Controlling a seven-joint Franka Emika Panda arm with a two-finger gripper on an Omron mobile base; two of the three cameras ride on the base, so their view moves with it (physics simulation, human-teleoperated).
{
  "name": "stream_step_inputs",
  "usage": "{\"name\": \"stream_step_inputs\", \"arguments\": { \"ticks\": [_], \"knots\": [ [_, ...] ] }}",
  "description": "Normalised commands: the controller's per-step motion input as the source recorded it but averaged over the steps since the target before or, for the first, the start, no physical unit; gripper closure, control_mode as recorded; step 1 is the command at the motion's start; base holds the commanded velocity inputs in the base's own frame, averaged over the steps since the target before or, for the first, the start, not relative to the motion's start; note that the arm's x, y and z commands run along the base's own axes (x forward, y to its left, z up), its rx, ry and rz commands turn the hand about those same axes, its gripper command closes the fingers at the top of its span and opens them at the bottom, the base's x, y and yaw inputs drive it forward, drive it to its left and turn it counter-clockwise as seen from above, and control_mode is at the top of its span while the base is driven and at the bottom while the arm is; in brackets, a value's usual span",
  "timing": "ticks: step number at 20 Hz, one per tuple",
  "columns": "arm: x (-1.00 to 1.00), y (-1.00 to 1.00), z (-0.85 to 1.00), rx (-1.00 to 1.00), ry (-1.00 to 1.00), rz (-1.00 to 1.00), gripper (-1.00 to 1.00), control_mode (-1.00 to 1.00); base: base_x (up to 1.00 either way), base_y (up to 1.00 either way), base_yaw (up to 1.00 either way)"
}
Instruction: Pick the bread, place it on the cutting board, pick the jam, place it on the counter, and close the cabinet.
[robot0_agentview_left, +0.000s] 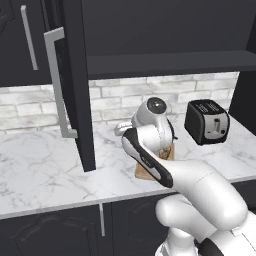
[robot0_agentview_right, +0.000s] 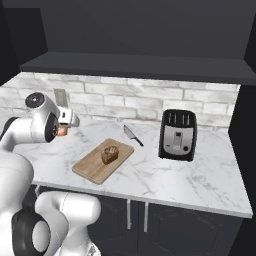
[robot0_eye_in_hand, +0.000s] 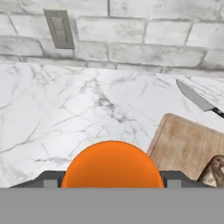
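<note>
An orange jam jar (robot0_eye_in_hand: 113, 166) sits between my gripper's (robot0_eye_in_hand: 113, 180) dark fingertips (robot0_eye_in_hand: 48, 178), which are shut on it above the white marble counter (robot0_eye_in_hand: 65, 109). From the right base view the jam (robot0_agentview_right: 61, 131) peeks out under the hand, left of the cutting board (robot0_agentview_right: 92, 165). The brown bread (robot0_agentview_right: 110, 154) stands on that board, and both board (robot0_eye_in_hand: 188, 144) and bread (robot0_eye_in_hand: 214, 170) lie low right in the hand view. The dark cabinet's door (robot0_agentview_left: 75, 85) hangs open over the counter (robot0_agentview_left: 45, 170), its silver handle (robot0_agentview_left: 57, 85) facing me.
A black toaster (robot0_agentview_right: 178, 134) stands on the counter's right side. A knife (robot0_agentview_right: 132, 135) lies behind the board near the brick wall. A wall outlet (robot0_eye_in_hand: 59, 28) sits ahead of the hand. The open door juts out over the counter's left part.
</note>
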Motion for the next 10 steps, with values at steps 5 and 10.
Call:
{"name": "stream_step_inputs", "arguments": {
  "ticks": [5,10],
  "knots": [
    [0.00,0.01,-0.54,0.00,0.00,0.00,1.00,-1.00,0.00,0.00,0.00],
    [0.00,0.03,-0.59,0.00,0.00,0.00,1.00,-1.00,0.00,0.00,0.00]
  ]
}}
